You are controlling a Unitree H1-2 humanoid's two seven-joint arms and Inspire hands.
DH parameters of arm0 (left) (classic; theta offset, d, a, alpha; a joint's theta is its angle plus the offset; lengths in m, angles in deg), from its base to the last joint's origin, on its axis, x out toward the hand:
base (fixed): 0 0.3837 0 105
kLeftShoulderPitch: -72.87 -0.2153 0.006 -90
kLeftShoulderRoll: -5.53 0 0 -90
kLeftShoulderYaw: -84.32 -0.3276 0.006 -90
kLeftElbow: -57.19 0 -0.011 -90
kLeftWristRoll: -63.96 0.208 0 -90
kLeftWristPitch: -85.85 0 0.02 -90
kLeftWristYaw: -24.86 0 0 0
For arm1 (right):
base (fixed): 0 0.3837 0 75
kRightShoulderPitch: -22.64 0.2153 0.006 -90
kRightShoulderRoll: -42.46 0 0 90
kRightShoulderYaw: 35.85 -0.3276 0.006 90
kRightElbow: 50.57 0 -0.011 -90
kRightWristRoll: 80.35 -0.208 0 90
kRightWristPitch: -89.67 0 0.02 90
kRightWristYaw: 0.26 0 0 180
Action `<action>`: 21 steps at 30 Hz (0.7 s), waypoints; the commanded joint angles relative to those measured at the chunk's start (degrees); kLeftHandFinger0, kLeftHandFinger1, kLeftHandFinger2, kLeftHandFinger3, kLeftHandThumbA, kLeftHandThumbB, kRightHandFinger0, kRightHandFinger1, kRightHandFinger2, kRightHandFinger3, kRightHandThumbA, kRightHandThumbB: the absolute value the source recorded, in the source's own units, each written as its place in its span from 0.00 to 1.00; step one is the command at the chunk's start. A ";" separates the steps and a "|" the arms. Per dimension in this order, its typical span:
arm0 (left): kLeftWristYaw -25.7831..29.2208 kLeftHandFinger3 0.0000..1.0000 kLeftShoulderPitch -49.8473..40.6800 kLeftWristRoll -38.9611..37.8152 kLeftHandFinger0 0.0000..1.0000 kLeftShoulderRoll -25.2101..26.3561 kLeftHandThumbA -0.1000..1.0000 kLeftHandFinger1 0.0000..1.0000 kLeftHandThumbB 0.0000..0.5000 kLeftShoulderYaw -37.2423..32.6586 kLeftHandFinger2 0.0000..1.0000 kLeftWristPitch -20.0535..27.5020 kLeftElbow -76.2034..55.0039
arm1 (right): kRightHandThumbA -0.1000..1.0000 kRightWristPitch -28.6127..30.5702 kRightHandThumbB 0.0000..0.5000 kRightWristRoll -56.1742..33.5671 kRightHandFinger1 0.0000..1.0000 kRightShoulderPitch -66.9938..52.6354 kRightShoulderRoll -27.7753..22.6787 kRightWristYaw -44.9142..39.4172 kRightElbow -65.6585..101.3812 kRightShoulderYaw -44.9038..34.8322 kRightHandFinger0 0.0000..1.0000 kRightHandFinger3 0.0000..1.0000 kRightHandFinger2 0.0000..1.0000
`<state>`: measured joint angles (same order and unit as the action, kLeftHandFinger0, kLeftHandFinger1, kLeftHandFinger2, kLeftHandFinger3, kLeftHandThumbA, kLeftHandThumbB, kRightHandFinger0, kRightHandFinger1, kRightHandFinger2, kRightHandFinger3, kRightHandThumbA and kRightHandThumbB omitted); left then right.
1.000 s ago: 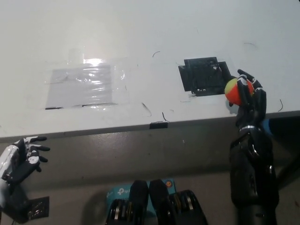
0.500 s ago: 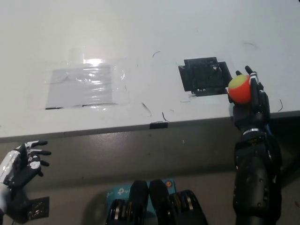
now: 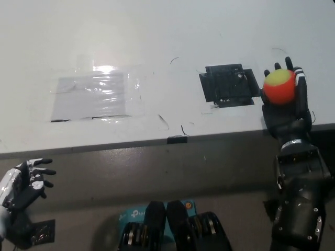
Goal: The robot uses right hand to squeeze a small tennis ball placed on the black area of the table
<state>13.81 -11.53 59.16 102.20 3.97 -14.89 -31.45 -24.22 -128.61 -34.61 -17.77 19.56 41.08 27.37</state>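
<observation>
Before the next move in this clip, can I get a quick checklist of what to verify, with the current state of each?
1. Tennis ball in the right robot hand: ok, it sits against the palm.
2. Fingers closed around the ball: ok, they grip it.
3. Ball over the black area: not ok, it is to the right of it.
4. Left robot hand out of the way: ok, below the table edge, holding nothing.
5. Ball touching the table: no, it is held above it.
</observation>
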 commanded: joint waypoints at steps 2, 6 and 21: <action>-0.20 0.65 0.09 -0.26 0.34 1.99 0.09 0.44 0.28 0.89 0.55 1.97 -1.70 | 0.00 -3.04 0.00 6.41 0.00 4.62 -7.01 -2.73 -0.33 10.45 0.00 0.68 0.36; -0.26 0.66 0.04 -0.40 0.33 2.12 0.07 0.44 0.28 0.95 0.56 1.22 -2.11 | 0.00 -2.30 0.16 17.18 0.00 6.95 -15.72 -6.59 -3.35 20.77 0.00 0.46 0.31; -0.19 0.64 -0.63 -0.05 0.37 2.23 0.08 0.46 0.29 0.97 0.56 2.34 -1.62 | 0.00 16.68 0.49 61.84 0.03 19.95 -34.14 -1.37 -30.20 57.35 0.00 0.31 0.43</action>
<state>13.80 -11.99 59.16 101.94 3.76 -14.94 -31.25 -24.80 -104.79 -29.90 -43.30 18.00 22.31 63.39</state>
